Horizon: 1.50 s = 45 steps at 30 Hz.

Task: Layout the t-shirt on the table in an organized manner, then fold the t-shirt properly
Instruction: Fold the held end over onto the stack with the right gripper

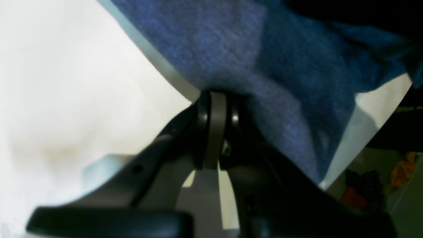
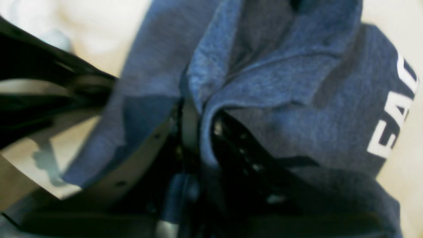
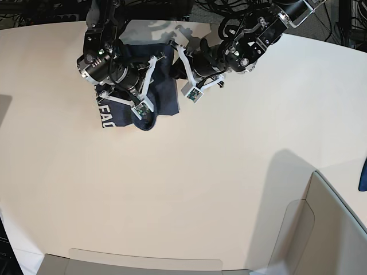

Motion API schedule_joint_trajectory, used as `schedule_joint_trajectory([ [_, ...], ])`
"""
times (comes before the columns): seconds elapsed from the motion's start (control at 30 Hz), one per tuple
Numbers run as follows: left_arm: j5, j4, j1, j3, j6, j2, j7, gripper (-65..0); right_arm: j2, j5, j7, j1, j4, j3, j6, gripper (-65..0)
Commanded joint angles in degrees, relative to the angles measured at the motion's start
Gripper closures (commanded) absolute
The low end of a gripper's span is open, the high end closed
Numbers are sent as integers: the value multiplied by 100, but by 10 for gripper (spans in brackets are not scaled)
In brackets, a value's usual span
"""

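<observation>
The dark navy t-shirt (image 3: 129, 100) lies bunched near the table's (image 3: 200, 183) far edge, with pale "FAC" lettering (image 3: 107, 118) at its left. My right gripper (image 3: 148, 86) is over the shirt. In the right wrist view it (image 2: 190, 127) is slightly open around a raised fold of the shirt (image 2: 284, 109). My left gripper (image 3: 175, 56) is at the shirt's far right corner. In the left wrist view it (image 1: 216, 99) is shut on the shirt's (image 1: 251, 59) edge, well above the white table (image 1: 66, 82).
Grey-beige box walls stand at the front right (image 3: 321, 229) and along the front edge (image 3: 143, 266). A small blue scrap (image 3: 363, 175) shows at the right border. The table's far edge is close behind the left gripper, with clutter on the floor (image 1: 363, 188) beyond.
</observation>
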Motion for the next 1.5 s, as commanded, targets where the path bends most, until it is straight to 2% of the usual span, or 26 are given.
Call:
schedule_joint_trajectory([
  [0.0,66,12,8,10,39,-26,140,0,-34,93,100,56,96,-103,30,-203],
  [0.13,66,12,87,-25,39,-26,140,0,-34,93,108,56,96,-253,30,-365],
  [0.2,66,12,104,-25,39,-26,131,0,-34,93,108,73,96,-261,30,-410],
  [0.4,66,12,113,-25,39,-35,114,0,-17,225,108,179,122,-261,30,-416],
  [0.6,66,12,113,-25,39,-35,114,0,89,1271,108,627,114,-94,30,-417],
  [0.8,84,3,122,-25,39,-44,114,0,71,2396,117,1058,105,987,30,-417],
  [0.9,84,-111,184,-25,39,-44,105,0,98,2853,117,1111,96,2042,30,-416],
  [1.0,93,-234,192,-16,39,-44,79,0,238,2994,82,1049,96,2886,30,-413],
  [1.03,93,-243,192,-8,39,-35,79,0,326,2994,73,997,96,3070,30,-400],
  [1.1,93,-260,192,1,39,-35,79,0,537,2994,108,917,96,3387,30,-329],
  [1.17,93,-260,192,-8,39,-35,79,0,739,3029,108,882,96,3897,30,-201],
  [1.27,93,-260,192,-16,39,-35,79,0,766,3144,91,882,96,4565,30,-4],
  [1.33,93,-269,192,1,39,-35,79,0,757,3179,82,873,96,4776,30,0],
  [1.47,93,-269,192,10,39,-26,79,0,722,3091,82,706,87,4697,30,0],
])
